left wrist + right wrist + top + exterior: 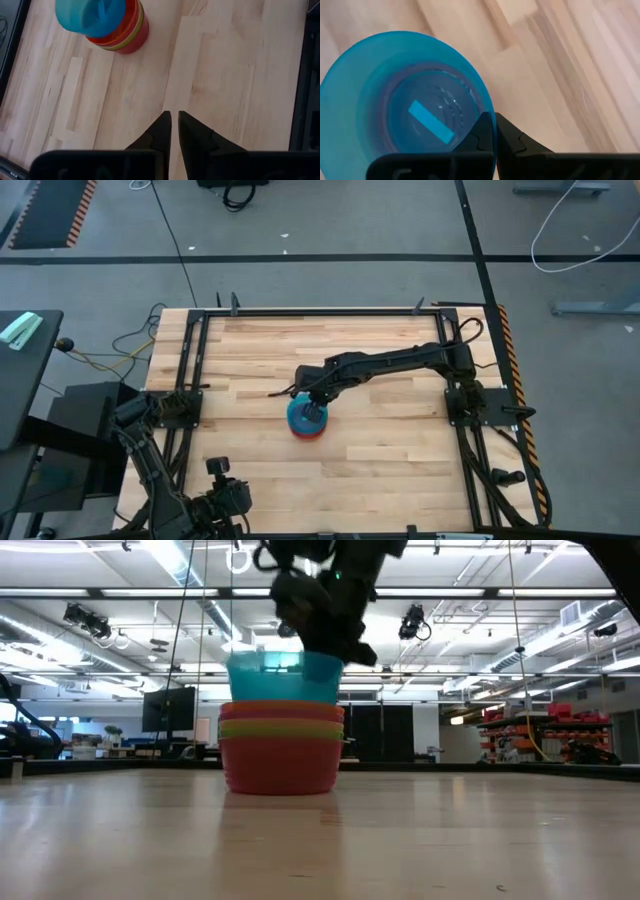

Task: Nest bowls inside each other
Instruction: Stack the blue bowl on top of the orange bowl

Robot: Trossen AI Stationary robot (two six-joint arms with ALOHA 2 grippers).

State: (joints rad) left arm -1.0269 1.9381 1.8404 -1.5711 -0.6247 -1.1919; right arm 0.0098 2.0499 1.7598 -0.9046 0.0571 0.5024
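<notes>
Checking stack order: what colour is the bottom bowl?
Red-orange bottom bowl; clearest in the low view.

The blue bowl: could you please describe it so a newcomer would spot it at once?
Near the middle of the wooden table stands one stack of bowls. The blue bowl is the topmost, its rim pinched by the right hand; the bowls beneath are orange, yellow and red-orange.

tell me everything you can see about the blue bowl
The blue bowl is small, round and looks like glossy, slightly see-through plastic, with a lighter rectangular mark on its inside floor. It sits upright, mouth up, as the top bowl of the stack near the middle of the wooden table, nested partly into the bowls beneath, so its upper wall stands above them. The right gripper has its jaws closed on the rim, one finger inside and one outside.
</notes>
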